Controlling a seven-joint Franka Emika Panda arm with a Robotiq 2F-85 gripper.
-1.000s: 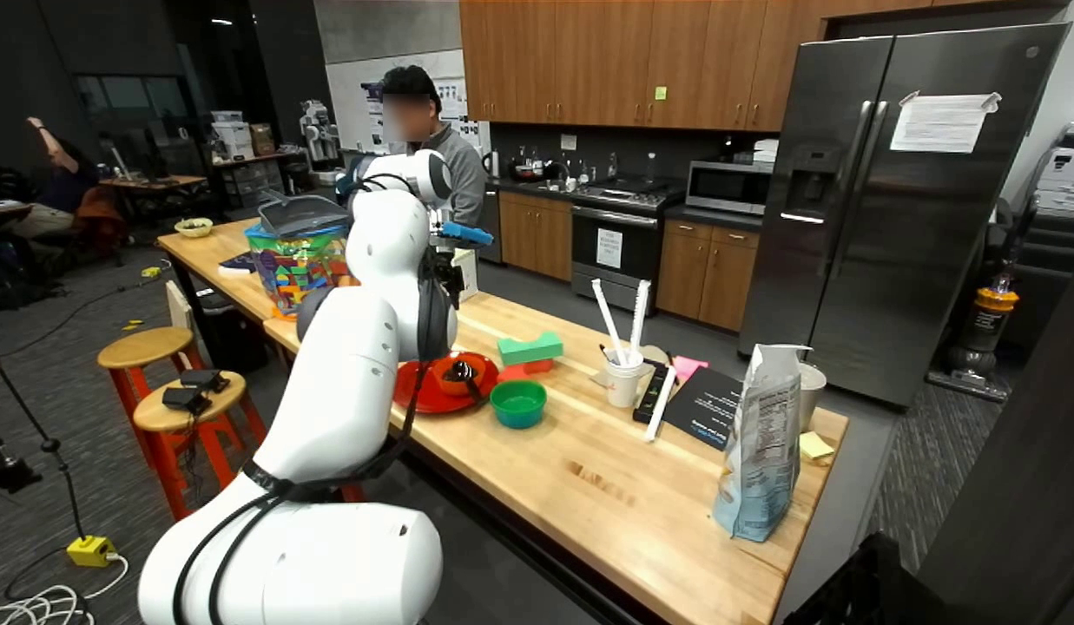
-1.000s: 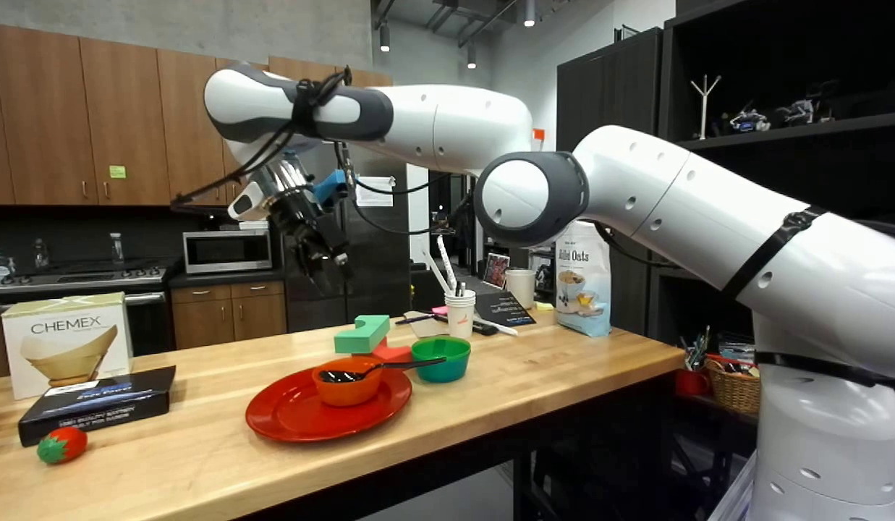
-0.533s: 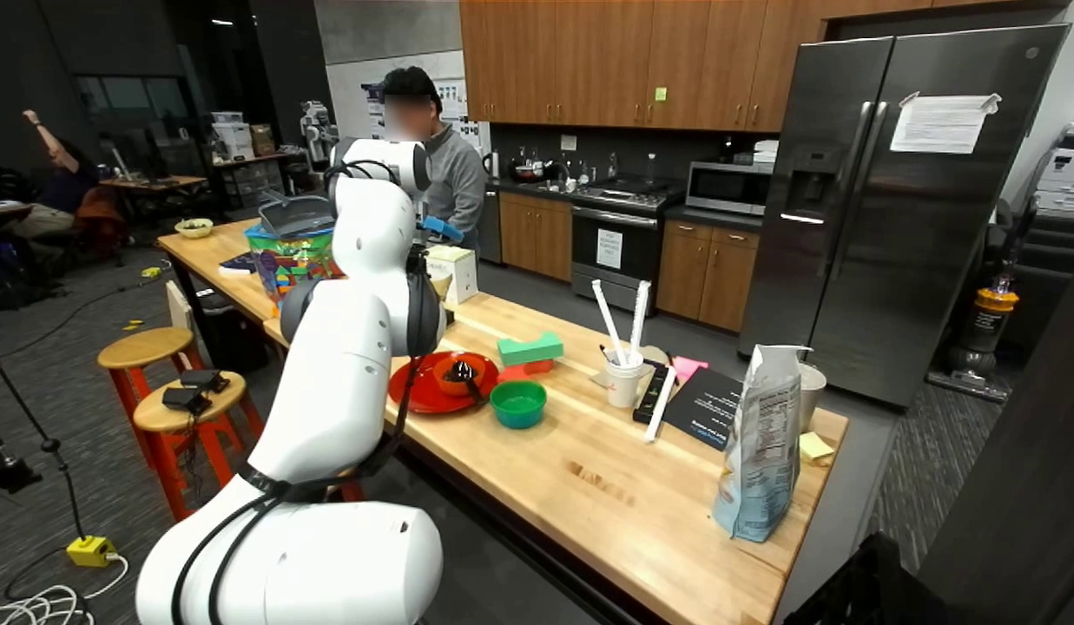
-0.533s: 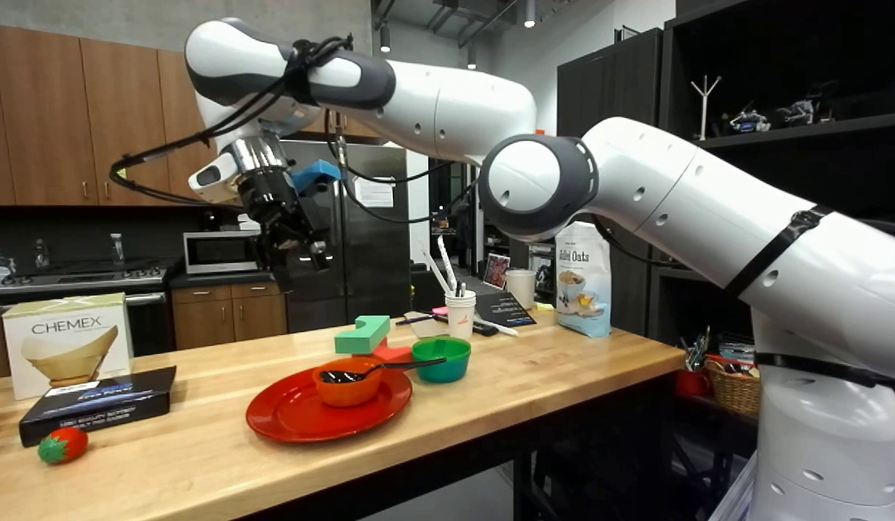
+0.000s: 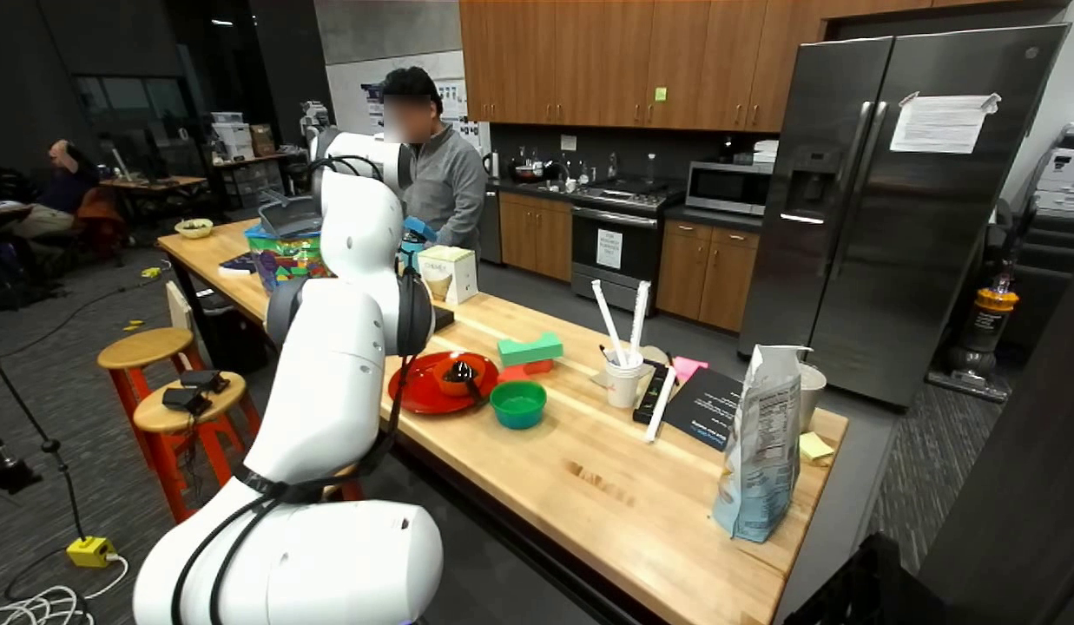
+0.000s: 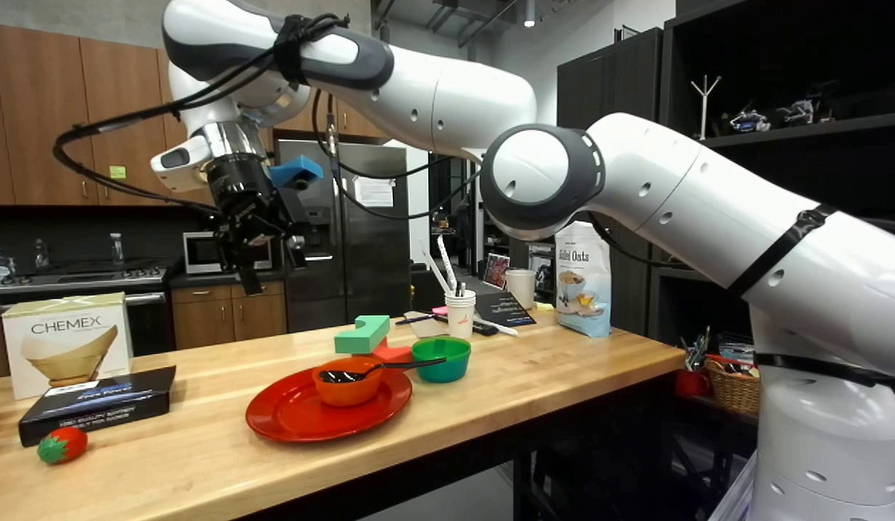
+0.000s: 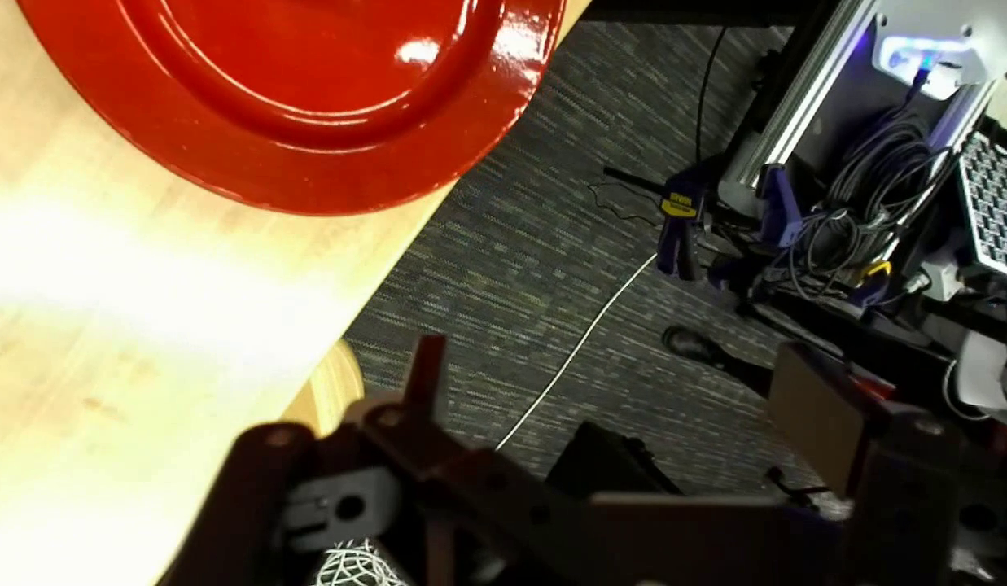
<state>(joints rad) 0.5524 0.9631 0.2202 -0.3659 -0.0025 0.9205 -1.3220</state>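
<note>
My gripper (image 6: 273, 266) is open and empty, with its fingers apart, high above the wooden table. In the wrist view the gap between the fingers (image 7: 621, 382) shows only the floor. A red plate (image 6: 281, 416) lies below it and also shows in the wrist view (image 7: 308, 179). On the plate stands an orange bowl (image 6: 346, 392) with a black spoon (image 6: 396, 364) in it. A green bowl (image 6: 441, 365) stands beside the plate. A green block (image 6: 364, 335) rests on a red block (image 6: 393, 353). In an exterior view (image 5: 359, 226) the arm hides most of the gripper.
A Chemex box (image 6: 67, 340), a black box (image 6: 103, 405) and a toy strawberry (image 6: 64, 445) are at one end. An oats bag (image 5: 758, 443) and a cup with white sticks (image 5: 623, 382) are at the other. A person (image 5: 445, 187) stands behind the table.
The arm has swung toward the Chemex box end, and the gripper has turned to point more straight down. The Chemex box now shows more from behind the arm. The table items have not moved.
</note>
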